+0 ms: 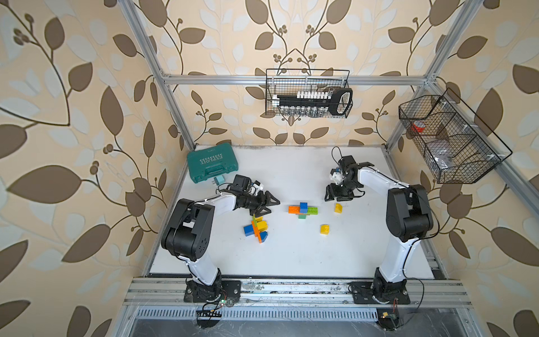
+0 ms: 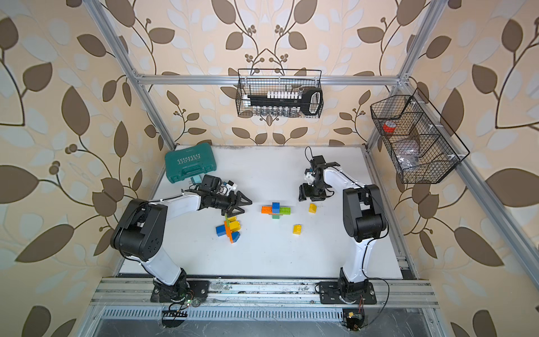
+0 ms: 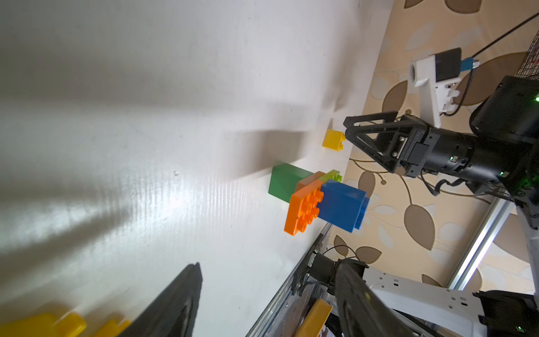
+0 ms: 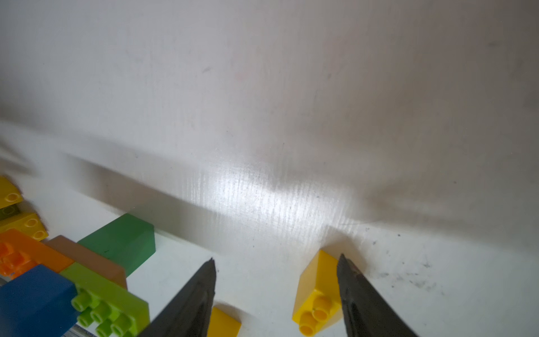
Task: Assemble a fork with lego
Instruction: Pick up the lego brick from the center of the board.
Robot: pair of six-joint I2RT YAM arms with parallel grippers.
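A flat lego cross (image 1: 303, 208) of orange, blue, lime, brown and green bricks lies mid-table, also seen in the left wrist view as the cross (image 3: 320, 201). Another lego cluster (image 1: 256, 227) of yellow, orange and blue lies just in front of my left gripper (image 1: 274, 206), which is open and holds nothing (image 3: 269, 265). My right gripper (image 4: 277, 258) is open, low over the table. A small yellow brick (image 4: 318, 291) lies on its side between the jaws, close against one finger (image 4: 358, 291). In both top views this brick (image 1: 338, 207) (image 2: 312, 207) is just in front of the right gripper (image 1: 335, 198). A second yellow brick (image 1: 325, 229) lies nearer the front.
A teal tool case (image 1: 211, 163) sits at the table's back left corner with a small pale plug (image 1: 217, 181) beside it. A wire basket (image 1: 309, 93) hangs on the back rail and another basket (image 1: 449, 137) on the right frame.
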